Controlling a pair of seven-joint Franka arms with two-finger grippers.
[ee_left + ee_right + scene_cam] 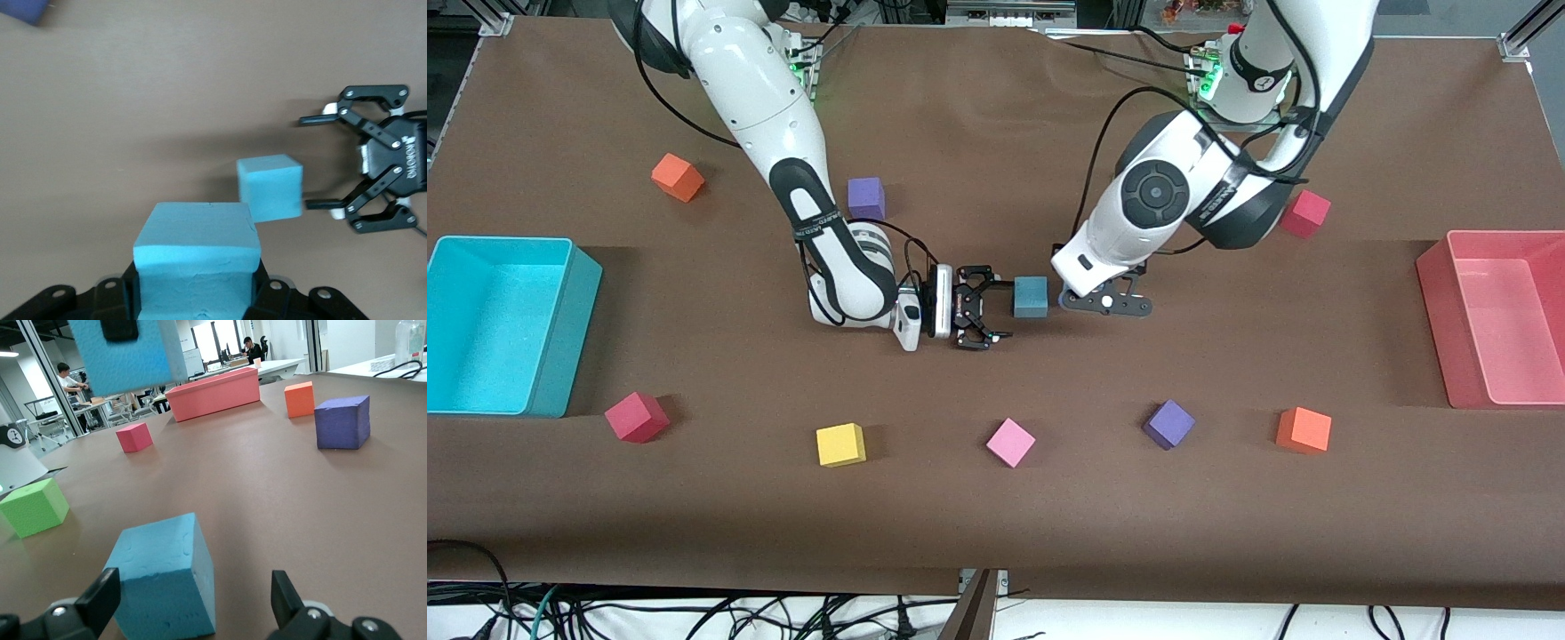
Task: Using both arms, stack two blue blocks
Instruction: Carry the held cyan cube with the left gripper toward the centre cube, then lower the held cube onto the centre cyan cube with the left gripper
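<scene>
The stack is not yet made; one pick looks done, the placing is left. Nearest the front camera a row of small foam cubes lies on the brown cloth-covered table (996, 524): a red cube (637, 417), a yellow cube (841, 444), a pink cube (1010, 442), a purple cube (1168, 423) and an orange cube (1304, 430); none of these belongs to the task. Farther from that camera, mid-table, the light sky-blue foam cube on the table (1031, 296) rests flat; the right gripper (996, 309), lying low and level just beside it, has its fingers spread wide with that cube just beyond their tips, as the right wrist view shows. The left gripper (1065, 297), hanging close by the resting cube toward the left arm's end, is pressed onto the second sky-blue foam cube (197, 257), held off the table; in the left wrist view the held cube is near the resting one but not squarely over it. What is left, I judge: bring the held cube over the resting one, set it down square, let go; the right gripper may steady the base. At the table's ends sit a large cyan plastic bin (560, 329) and a large pink plastic bin (1440, 302). In the right wrist view an office with desks and seated people shows past the table's edge.
</scene>
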